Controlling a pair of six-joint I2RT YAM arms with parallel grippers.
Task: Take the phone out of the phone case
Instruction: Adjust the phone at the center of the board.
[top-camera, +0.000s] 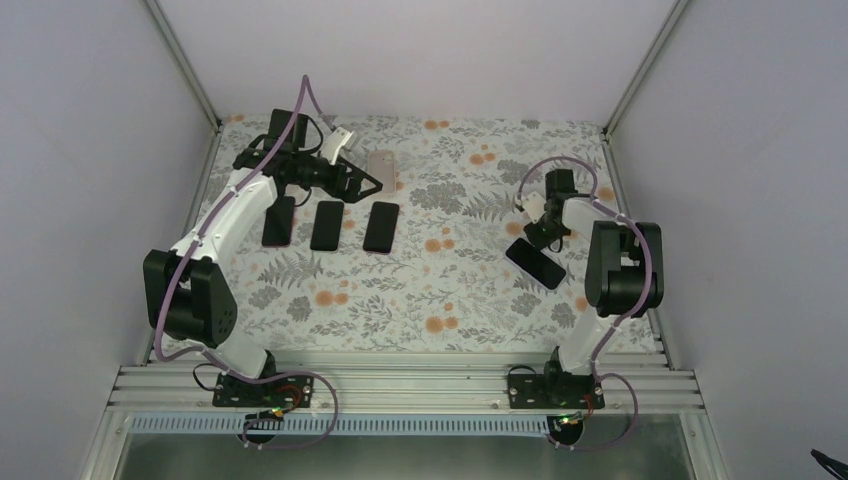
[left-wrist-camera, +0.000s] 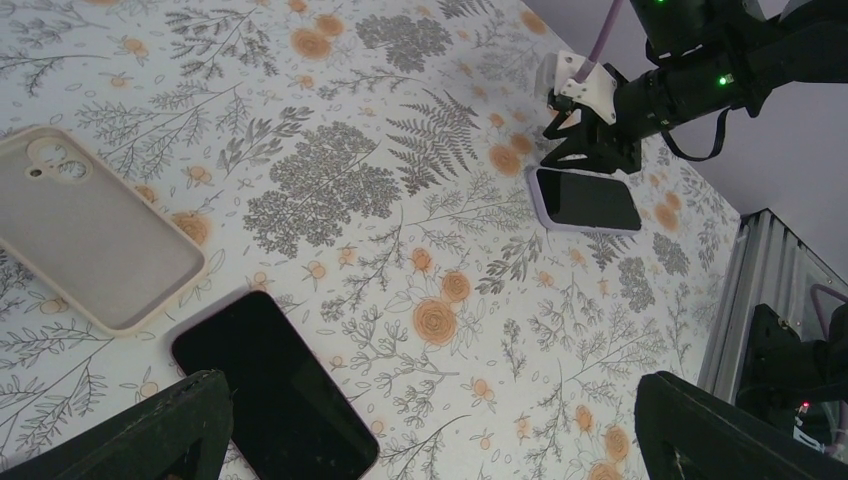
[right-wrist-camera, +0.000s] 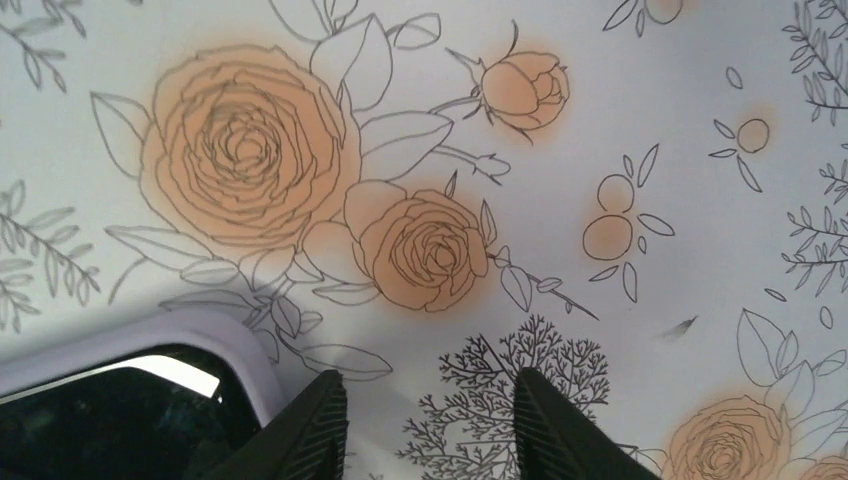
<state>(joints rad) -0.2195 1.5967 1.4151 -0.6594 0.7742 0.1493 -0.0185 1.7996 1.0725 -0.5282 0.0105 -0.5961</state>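
Note:
A black phone in a lavender case (top-camera: 536, 265) lies face up on the flowered table at the right. It also shows in the left wrist view (left-wrist-camera: 585, 198). Its corner shows in the right wrist view (right-wrist-camera: 130, 385). My right gripper (top-camera: 536, 238) is low over the table at the case's far end. It is open and empty (right-wrist-camera: 430, 425), and its left finger (right-wrist-camera: 300, 430) stands just beside the case's rim. My left gripper (top-camera: 362, 186) hovers at the back left, wide open and empty (left-wrist-camera: 440, 440).
An empty beige case (top-camera: 383, 165) lies at the back left, also in the left wrist view (left-wrist-camera: 95, 235). Three black phones (top-camera: 326, 225) lie in a row near it; one of them (left-wrist-camera: 275, 380) is under my left gripper. Frame posts and walls bound the table.

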